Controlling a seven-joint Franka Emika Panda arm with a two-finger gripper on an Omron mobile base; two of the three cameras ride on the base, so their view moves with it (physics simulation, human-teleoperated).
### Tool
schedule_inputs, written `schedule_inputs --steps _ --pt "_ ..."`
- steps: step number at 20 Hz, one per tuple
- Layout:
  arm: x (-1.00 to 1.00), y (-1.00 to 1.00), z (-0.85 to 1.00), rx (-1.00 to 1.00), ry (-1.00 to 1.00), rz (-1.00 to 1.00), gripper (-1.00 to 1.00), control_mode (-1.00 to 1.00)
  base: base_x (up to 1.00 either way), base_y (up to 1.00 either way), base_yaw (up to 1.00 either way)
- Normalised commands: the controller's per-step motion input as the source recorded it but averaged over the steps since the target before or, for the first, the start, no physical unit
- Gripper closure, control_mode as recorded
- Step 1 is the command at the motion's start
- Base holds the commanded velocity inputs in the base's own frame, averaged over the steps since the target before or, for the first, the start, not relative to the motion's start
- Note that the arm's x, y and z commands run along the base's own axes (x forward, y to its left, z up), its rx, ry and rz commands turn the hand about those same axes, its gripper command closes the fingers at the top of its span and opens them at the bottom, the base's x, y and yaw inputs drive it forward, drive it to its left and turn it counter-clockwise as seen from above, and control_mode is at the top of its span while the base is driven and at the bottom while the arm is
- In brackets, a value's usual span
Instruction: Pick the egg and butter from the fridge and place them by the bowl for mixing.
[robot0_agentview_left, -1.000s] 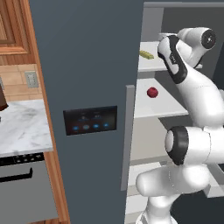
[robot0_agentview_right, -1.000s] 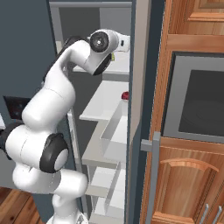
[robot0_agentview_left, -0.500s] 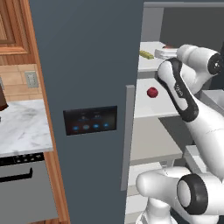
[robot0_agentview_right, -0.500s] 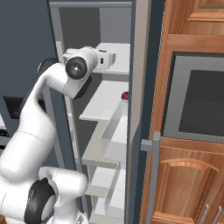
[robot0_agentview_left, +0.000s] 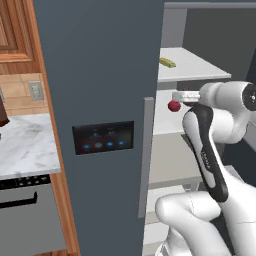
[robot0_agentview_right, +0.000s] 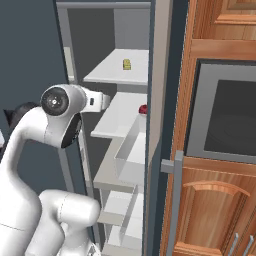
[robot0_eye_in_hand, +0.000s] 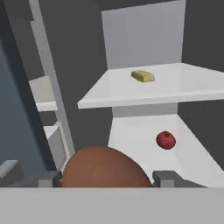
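butter on upper fridge shelf

Fridge open, white shelves stepping down inside. Butter on upper shelf, near middle, lying alone. Small red round fruit on next shelf down, at right edge beside door frame. White arm raised at left, wrist pointing toward middle shelf; fingertips not discernible against the white. Clear bin below red fruit. Dark oven window set in wooden cabinetry at right, long grey handle low beside it.
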Motion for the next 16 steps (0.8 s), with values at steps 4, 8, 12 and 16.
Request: schedule_inputs --steps 4,8,12,16 --pt "-0.93 0.07 -0.92 0.00 0.37 0.07 1.00 -1.00 0.00 0.00 0.00" --pt "-0.03 0.01 -0.02 0.00 0.02 0.00 1.00 -1.00 0.00 0.00 0.00" --pt "-0.04 0.05 0.00 -0.03 -0.03 0.00 1.00 -1.00 0.00 0.00 0.00" --pt "-0.23 0.24 0.00 -0.05 -0.04 0.00 1.00 1.00 -0.44 0.28 0.01"
